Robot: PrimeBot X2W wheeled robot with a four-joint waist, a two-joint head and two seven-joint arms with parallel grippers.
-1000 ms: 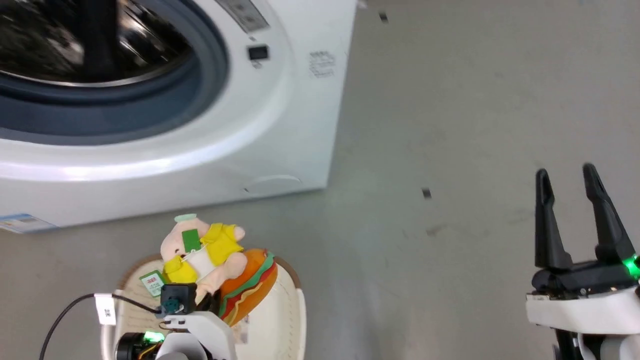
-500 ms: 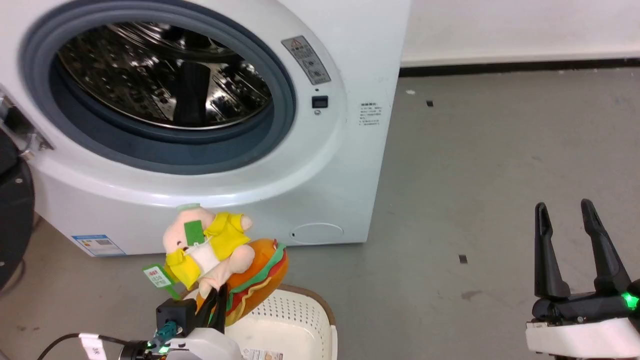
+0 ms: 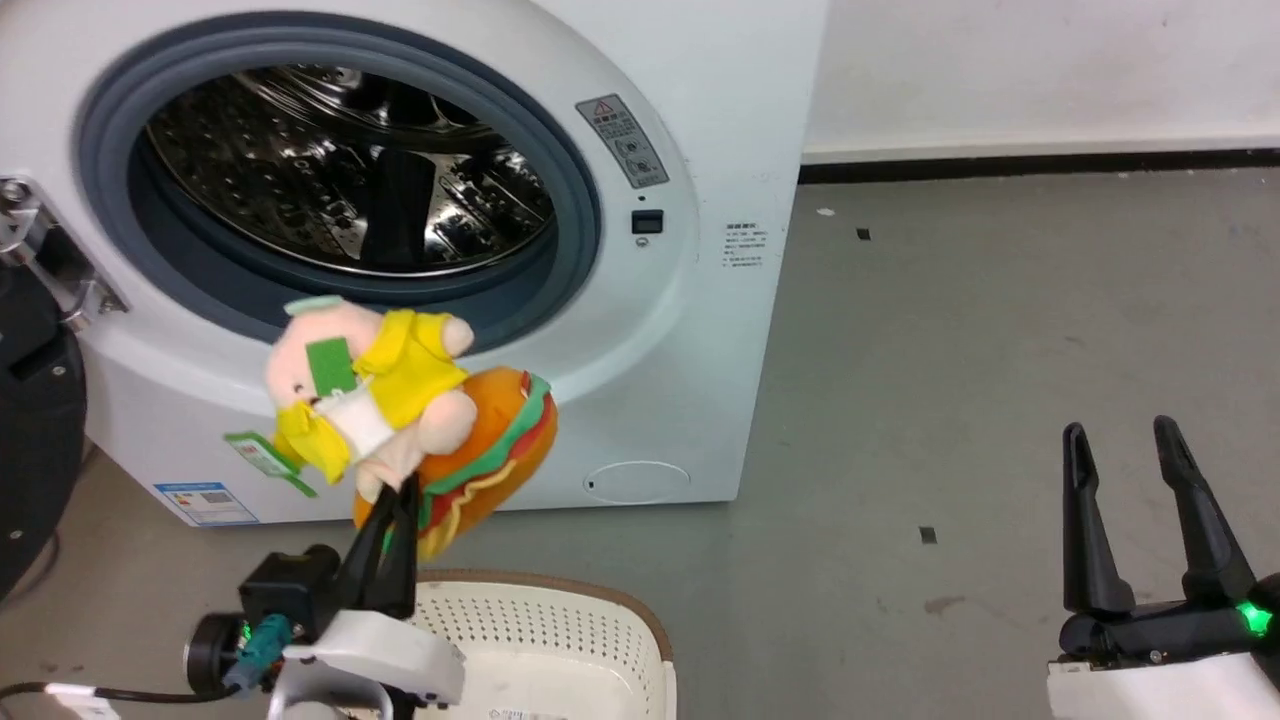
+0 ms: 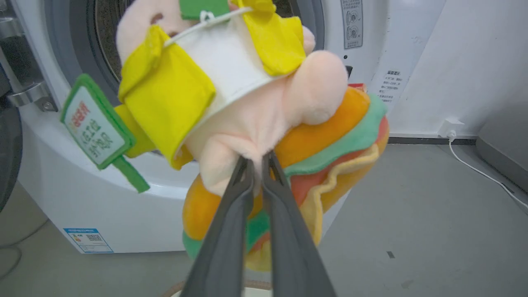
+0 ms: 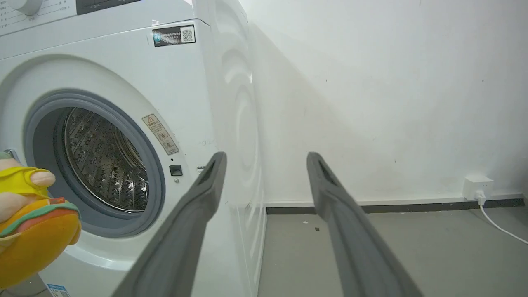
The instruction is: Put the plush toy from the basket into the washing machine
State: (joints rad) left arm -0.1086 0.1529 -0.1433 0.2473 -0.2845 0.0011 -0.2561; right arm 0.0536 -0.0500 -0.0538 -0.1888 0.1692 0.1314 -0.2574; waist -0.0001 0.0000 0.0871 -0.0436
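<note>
Fingers of the left gripper pinch the toy just above them; raise it past the washer's grey seal ahead before releasing. Right gripper hangs spread, well aside.

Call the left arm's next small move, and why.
Probably lift the plush toy a little and push it forward into the drum. The left gripper is shut on its underside. The toy hangs clear above the basket, level with the washing machine's lower seal, not yet inside.
</note>
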